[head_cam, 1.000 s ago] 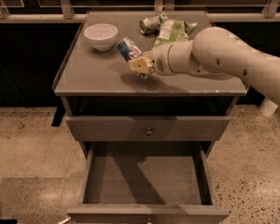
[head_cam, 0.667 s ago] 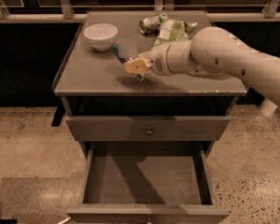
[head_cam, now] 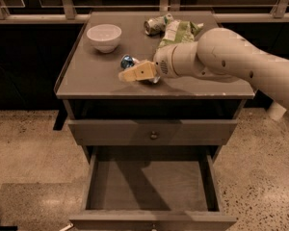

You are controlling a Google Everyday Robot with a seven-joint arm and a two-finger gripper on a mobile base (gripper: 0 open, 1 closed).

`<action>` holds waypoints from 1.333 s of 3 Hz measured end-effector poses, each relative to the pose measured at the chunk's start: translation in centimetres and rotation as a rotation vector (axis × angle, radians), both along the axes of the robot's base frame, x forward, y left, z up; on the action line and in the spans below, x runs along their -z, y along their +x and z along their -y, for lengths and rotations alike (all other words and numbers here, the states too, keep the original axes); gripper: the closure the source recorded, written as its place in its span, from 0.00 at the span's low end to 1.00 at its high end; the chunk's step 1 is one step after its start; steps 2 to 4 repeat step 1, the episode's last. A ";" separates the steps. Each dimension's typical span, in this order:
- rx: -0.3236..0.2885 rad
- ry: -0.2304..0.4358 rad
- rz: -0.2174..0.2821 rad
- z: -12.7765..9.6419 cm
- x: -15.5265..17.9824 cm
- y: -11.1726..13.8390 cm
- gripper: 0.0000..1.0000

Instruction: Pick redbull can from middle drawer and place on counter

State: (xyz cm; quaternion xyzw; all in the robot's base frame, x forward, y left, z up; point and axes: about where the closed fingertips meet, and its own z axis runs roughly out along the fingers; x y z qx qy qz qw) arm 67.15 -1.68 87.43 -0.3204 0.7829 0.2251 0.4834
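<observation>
The redbull can [head_cam: 127,61] shows only its blue, shiny end, just behind my gripper's beige fingers [head_cam: 139,72], low over the front middle of the counter [head_cam: 86,78]. My gripper [head_cam: 134,74] reaches in from the right on the large white arm and is open at the can. I cannot tell whether the can touches the counter. The middle drawer [head_cam: 149,189] is pulled open below, and its flat grey bottom is bare.
A white bowl [head_cam: 104,36] stands at the counter's back left. A dented greenish-silver can [head_cam: 154,25] and a green bag [head_cam: 178,32] lie at the back right, behind my arm. The top drawer [head_cam: 151,131] is shut. A speckled floor surrounds the cabinet.
My gripper has opened but has hardly moved. The bowl, the bag and the drawers have not moved.
</observation>
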 end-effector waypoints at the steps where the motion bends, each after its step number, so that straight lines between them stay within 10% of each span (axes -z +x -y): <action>1: 0.000 0.000 0.000 0.0 0.0 0.0 0.00; 4: 0.000 0.000 0.000 0.0 0.0 0.0 0.00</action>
